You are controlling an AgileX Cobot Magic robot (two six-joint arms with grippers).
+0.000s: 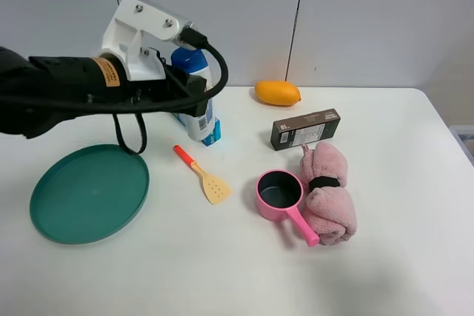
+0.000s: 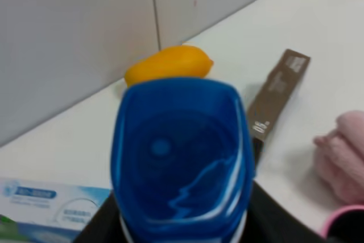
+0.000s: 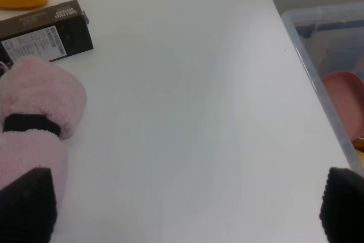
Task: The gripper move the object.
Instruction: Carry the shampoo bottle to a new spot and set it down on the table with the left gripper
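Note:
The white bottle (image 1: 201,119) with a dark blue cap (image 1: 189,59) is held tilted in the air over the back left of the table, in front of the blue-green toothpaste box (image 1: 212,133). My left gripper (image 1: 192,95) reaches in from the left, and its black fingers (image 1: 172,88) close around the bottle's upper body. In the left wrist view the blue cap (image 2: 182,157) fills the middle, with a dark finger (image 2: 105,226) against each side of the bottle. My right gripper (image 3: 182,203) is open and empty over bare table, to the right of the pink towel (image 3: 34,118).
A green plate (image 1: 89,192) lies at the front left. An orange spatula (image 1: 204,176), a pink cup (image 1: 279,192), a pink towel (image 1: 327,194), a dark box (image 1: 305,129) and a mango (image 1: 278,92) occupy the middle. A clear bin (image 3: 330,55) stands past the table's right edge.

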